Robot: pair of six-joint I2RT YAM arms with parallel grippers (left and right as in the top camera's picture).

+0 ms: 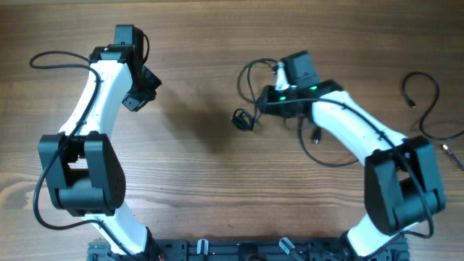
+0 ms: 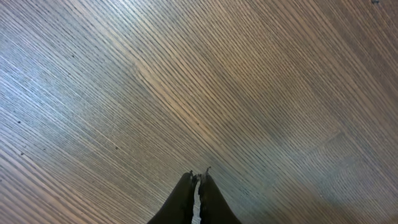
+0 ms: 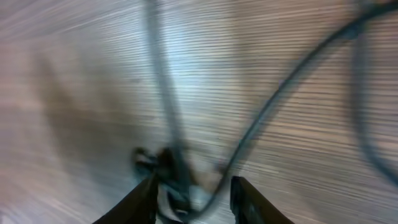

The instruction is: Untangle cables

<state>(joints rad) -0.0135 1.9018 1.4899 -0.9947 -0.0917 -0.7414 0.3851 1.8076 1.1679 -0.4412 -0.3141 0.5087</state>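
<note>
Two claws are in your views, and only one is in among the cables (image 1: 242, 78). Your left claw (image 2: 198, 185) hangs over bare table (image 1: 196, 167), well apart from any cord. Its fingers are pressed together with nothing between them.

Your right claw (image 3: 193, 200) stands parted, and thin black strands run down into the gap between its fingers (image 3: 144, 200). That wrist view is blurred, so you cannot tell whether the pads touch the strands or merely straddle them. A dark lump (image 3: 158, 160), too smeared to identify, sits just ahead of one finger.

From overhead, the tangle lies right of the table's centre, under and around your right wrist. One loop arcs up beside the wrist, a small knot (image 1: 241, 119) lies just left of the claw, and another loop (image 1: 326, 162) curls out below the forearm. One more cable, the far cable (image 1: 437, 90), lies well apart near the right edge, loosely curved, with a plug end showing.
</note>
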